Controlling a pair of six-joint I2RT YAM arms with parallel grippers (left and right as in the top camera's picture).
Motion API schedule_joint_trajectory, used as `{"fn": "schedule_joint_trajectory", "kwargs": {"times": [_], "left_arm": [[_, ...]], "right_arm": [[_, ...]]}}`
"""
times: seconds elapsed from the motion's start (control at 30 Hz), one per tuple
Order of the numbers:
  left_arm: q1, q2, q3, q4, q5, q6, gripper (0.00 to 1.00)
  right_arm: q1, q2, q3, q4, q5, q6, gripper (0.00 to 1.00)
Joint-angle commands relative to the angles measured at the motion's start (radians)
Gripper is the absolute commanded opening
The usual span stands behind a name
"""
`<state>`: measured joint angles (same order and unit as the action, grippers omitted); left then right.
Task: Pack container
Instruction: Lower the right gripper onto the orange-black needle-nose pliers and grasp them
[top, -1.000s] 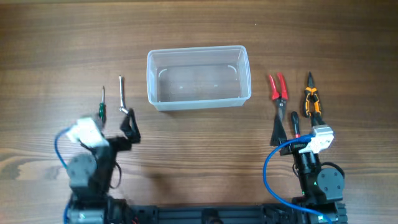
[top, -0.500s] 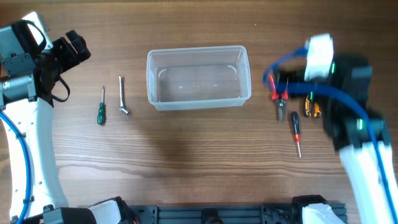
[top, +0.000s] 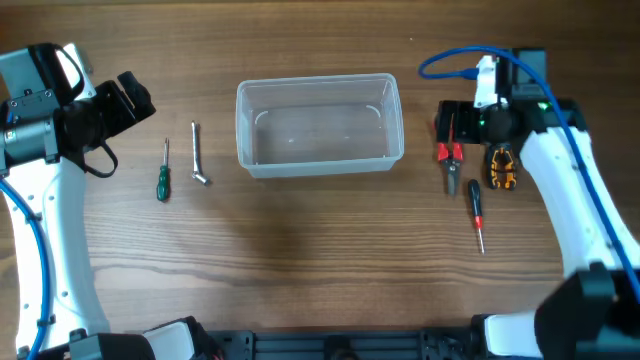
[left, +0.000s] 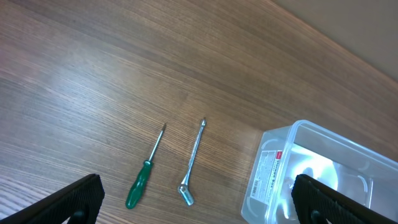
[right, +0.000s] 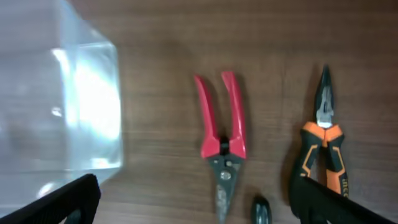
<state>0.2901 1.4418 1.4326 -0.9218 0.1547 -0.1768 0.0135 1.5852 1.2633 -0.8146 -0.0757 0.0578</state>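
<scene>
All 3 views are filled by a brown wooden table (top: 320, 250), its grain drawn in fine darker streaks. The surface is softly and evenly lit, and a pale sheen is seen at the left edge of the left wrist view.

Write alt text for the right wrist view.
On a wooden table, red-handled pliers lie between the clear container on the left and orange-and-black long-nose pliers on the right. The right gripper, open, shows its fingertips in the bottom corners.
</scene>
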Motion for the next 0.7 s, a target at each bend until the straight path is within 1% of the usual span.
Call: {"fn": "schedule_joint_trajectory", "kwargs": {"times": [0.0,0.03,0.07,0.17,0.3,0.37,0.43,0.5,0.57,0.67], "left_arm": [[0.004,-0.002,0.014,0.0,0.009,0.016,1.0],[0.004,-0.002,0.014,0.0,0.009,0.016,1.0],[0.004,-0.002,0.014,0.0,0.009,0.016,1.0],[0.004,-0.002,0.014,0.0,0.009,0.016,1.0],[0.004,-0.002,0.014,0.0,0.009,0.016,1.0],[0.004,-0.002,0.014,0.0,0.009,0.016,1.0],[0.004,-0.002,0.014,0.0,0.009,0.016,1.0],[0.004,-0.002,0.014,0.0,0.009,0.016,1.0],[0.004,-0.002,0.014,0.0,0.009,0.016,1.0],[0.004,-0.002,0.014,0.0,0.009,0.016,1.0]], "right_arm": [[-0.087,0.063,0.015,0.016,-0.056,-0.029,1.0],[-0.177,0.084,0.015,0.021,-0.111,-0.026,0.99],[-0.223,0.085,0.015,-0.011,-0.109,-0.022,0.97],[-0.272,0.085,0.015,-0.069,-0.095,-0.058,0.95],[-0.322,0.099,0.012,-0.111,0.052,-0.058,0.94],[-0.346,0.128,0.012,-0.113,0.122,-0.058,0.91],[-0.367,0.17,0.012,-0.114,0.116,-0.058,0.89],[-0.374,0.229,0.012,-0.115,0.085,-0.085,0.79],[-0.374,0.288,0.012,-0.108,0.087,-0.112,0.75],[-0.375,0.349,0.012,-0.07,0.09,-0.145,0.75]]}}
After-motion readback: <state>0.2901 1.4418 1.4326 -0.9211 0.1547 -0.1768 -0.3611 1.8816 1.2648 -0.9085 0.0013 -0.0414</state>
